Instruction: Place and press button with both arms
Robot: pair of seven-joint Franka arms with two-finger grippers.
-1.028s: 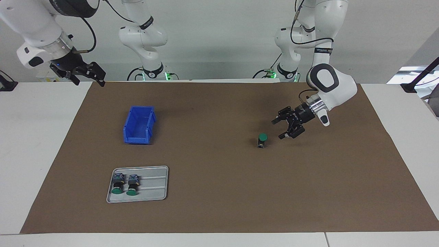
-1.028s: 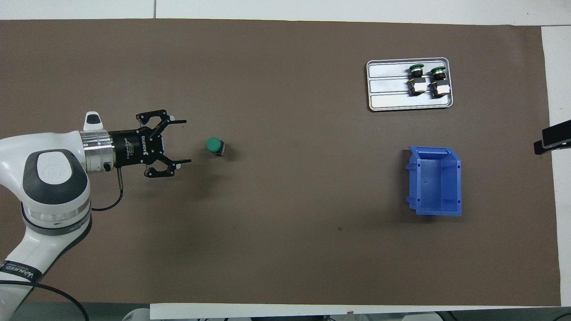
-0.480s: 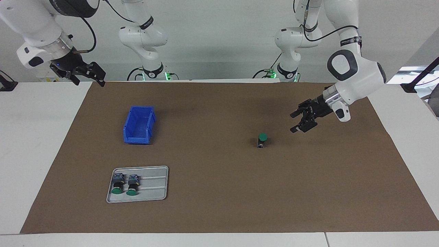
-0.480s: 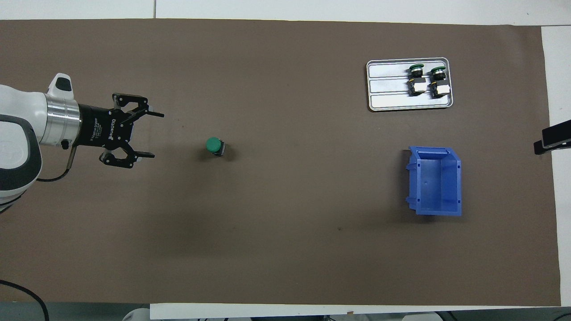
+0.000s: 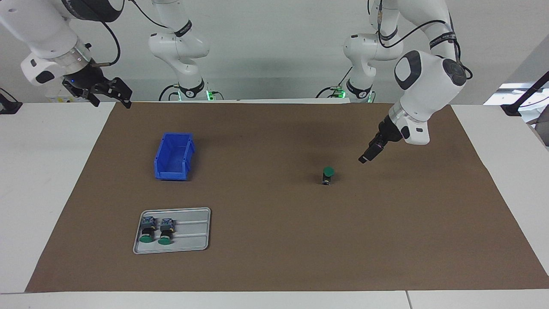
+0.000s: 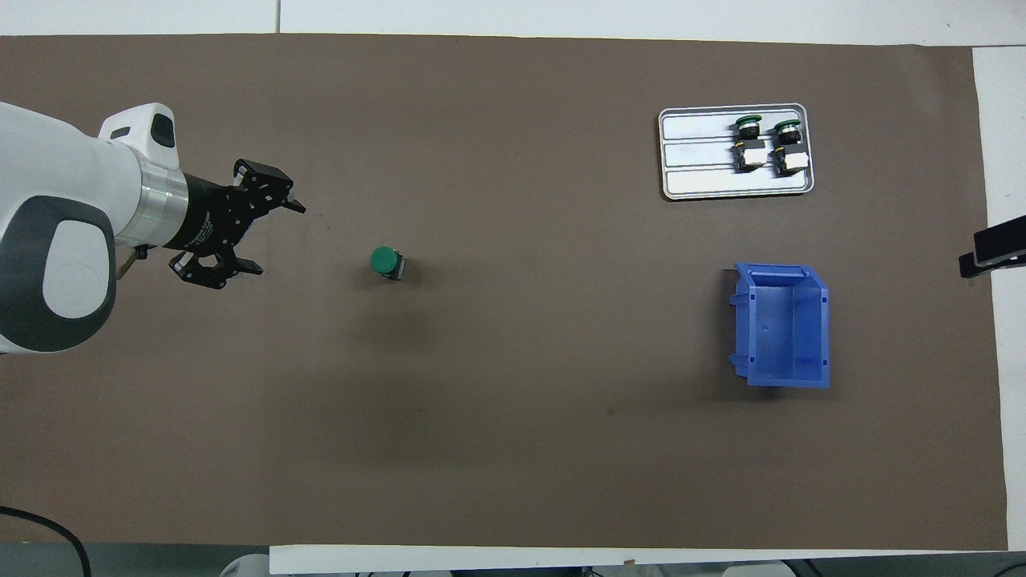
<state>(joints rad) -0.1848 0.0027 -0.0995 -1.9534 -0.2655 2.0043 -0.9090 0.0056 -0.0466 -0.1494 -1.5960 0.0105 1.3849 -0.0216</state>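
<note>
The button (image 5: 328, 175) stands by itself on the brown mat (image 5: 274, 257), green cap up, toward the left arm's end of the table. Nothing touches it.

The left gripper (image 6: 272, 237) hangs in the air over the mat near the button, with its fingers spread wide and nothing in them. The right gripper (image 5: 112, 95) waits up high over the mat's corner at the right arm's end, also open and empty.

The button looks small and a bit top-heavy. If a finger comes in from the side and bumps the cap, I think it could tip over or slide away. A push that lands off the middle could knock it down too.

Two more buttons (image 5: 156, 231) lie on the grey tray (image 5: 195, 246). A blue bin (image 5: 173, 156) sits nearer to the robots than the tray.
</note>
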